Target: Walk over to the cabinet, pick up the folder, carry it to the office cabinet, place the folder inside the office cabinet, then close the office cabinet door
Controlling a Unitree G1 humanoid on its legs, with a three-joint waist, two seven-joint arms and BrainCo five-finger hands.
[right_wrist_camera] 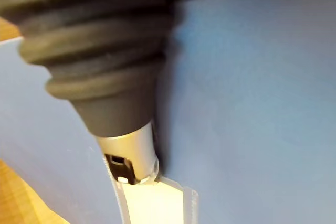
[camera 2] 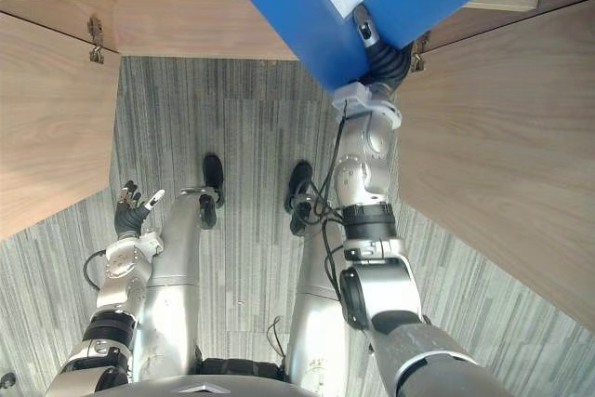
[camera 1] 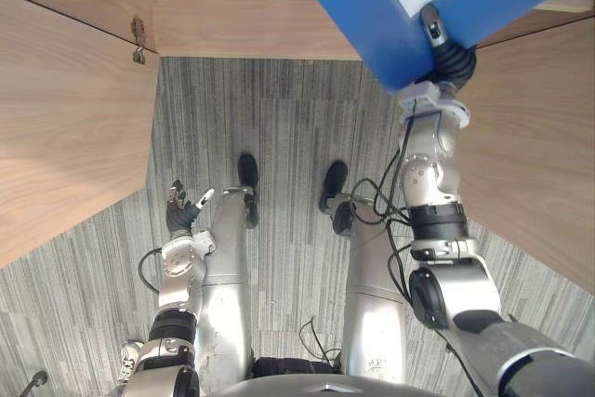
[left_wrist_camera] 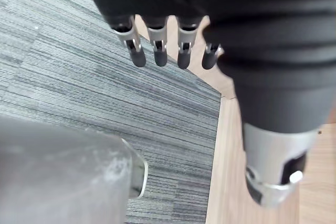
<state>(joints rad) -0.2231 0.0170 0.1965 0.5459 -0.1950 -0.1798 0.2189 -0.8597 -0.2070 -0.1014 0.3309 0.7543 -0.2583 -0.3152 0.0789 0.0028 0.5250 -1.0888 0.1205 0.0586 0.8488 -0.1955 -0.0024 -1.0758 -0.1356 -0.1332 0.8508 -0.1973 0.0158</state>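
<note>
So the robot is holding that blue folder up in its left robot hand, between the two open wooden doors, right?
Not quite: the blue folder is held up in the right robot hand, thumb on its cover, as the left eye view shows. The left robot hand hangs low, open and empty. The wooden doors do stand open on both sides.

You had grey carpet (camera 1: 279,109) below you, finely striped in lighter and darker grey. It was laid in tiles. In the middle the stripes ran near to far, and at the near left and near right they ran that way too, at a slight slant. Faint seams showed between tiles.
</note>
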